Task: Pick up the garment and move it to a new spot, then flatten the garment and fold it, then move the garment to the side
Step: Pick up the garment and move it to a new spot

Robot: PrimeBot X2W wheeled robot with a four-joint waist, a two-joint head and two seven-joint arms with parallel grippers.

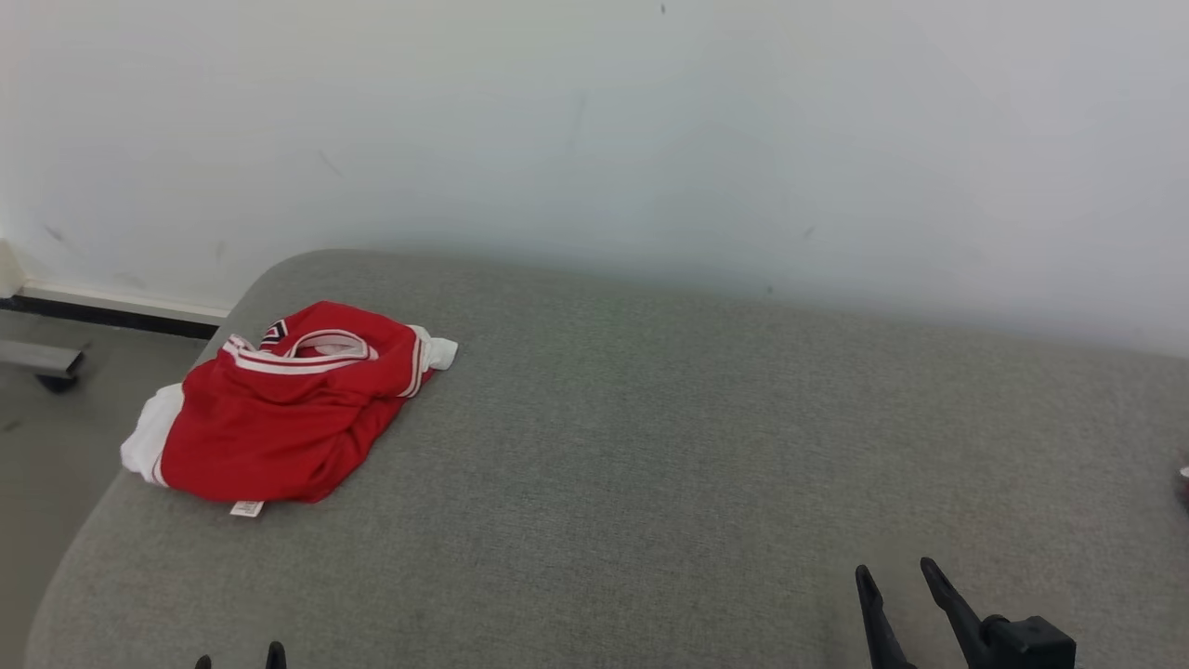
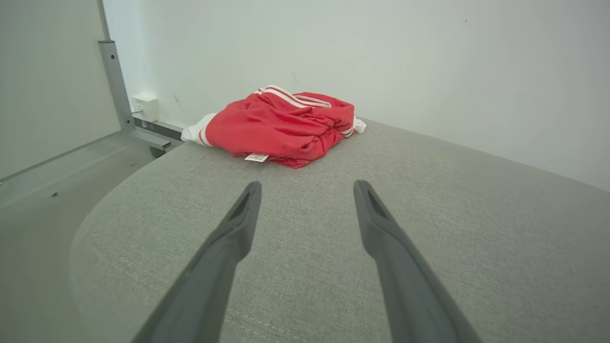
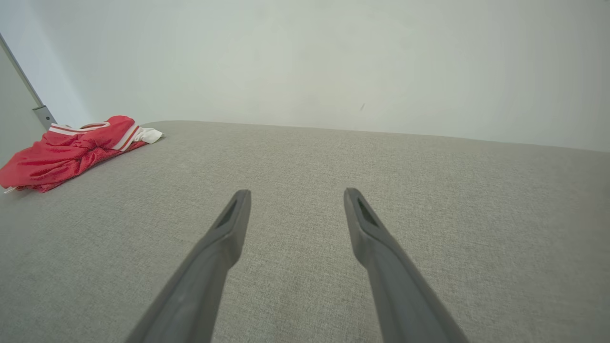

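Note:
The garment [image 1: 288, 409] is a red jersey with white trim, lying in a loose folded heap near the far left corner of the grey cushioned surface [image 1: 650, 446]. My left gripper [image 1: 237, 658] peeks in at the bottom edge, well short of the garment. In the left wrist view, the left gripper [image 2: 307, 188] stands open and empty, with the garment [image 2: 281, 126] straight ahead of its fingers. My right gripper [image 1: 896, 571] is open at the lower right, far from the cloth. In the right wrist view, the right gripper [image 3: 295, 194] holds nothing and the garment [image 3: 66, 152] lies far left.
A pale wall [image 1: 650, 139] runs close behind the surface. Bare floor [image 1: 46, 437] and a metal frame foot [image 1: 42, 360] lie beyond the left edge. A wall socket [image 2: 146, 107] sits low near the frame post. The surface's rounded left edge falls away just beside the garment.

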